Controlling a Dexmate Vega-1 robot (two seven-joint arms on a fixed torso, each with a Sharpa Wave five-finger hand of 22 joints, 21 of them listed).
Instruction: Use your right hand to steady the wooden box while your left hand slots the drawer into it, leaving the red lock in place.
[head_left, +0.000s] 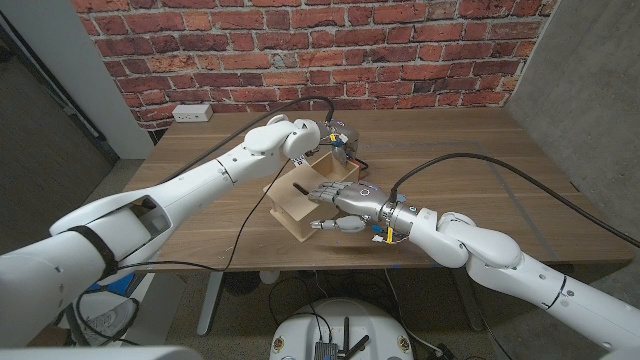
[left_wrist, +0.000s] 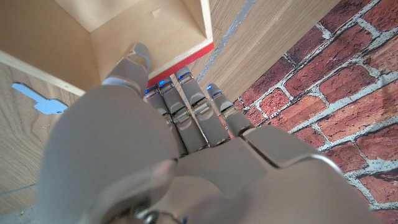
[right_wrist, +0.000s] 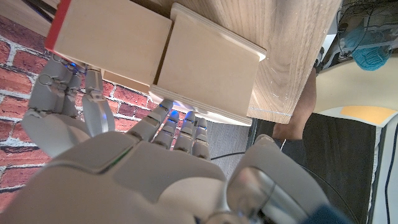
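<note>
Head view: found the wooden box (head_left: 300, 205) near the table's (head_left: 480, 160) middle, long axis running from the left hand (head_left: 335, 143) at its far end toward the near edge. Found the drawer (head_left: 322, 163) partly in the box, projecting toward the left hand, which sat directly behind it; judged a push along that axis, away from that hand's palm, as the coming move. Judged the left hand nearer the drawer, the right hand (head_left: 340, 203) nearer the box.

Left wrist view: showed the left hand's fingers (left_wrist: 186, 109) extended side by side, tips on the red lock (left_wrist: 183, 61) at the drawer's edge, thumb reaching inside the open drawer (left_wrist: 137, 28); pressing, not clearly pinching. Could not tell whether the lock was gripped.

Right wrist view: showed the right hand's fingers (right_wrist: 177, 127) extended and close together, tips at the box's top, bracing rather than wrapping. Right forearm came in low from the near corner, left arm reached long across the table.
</note>
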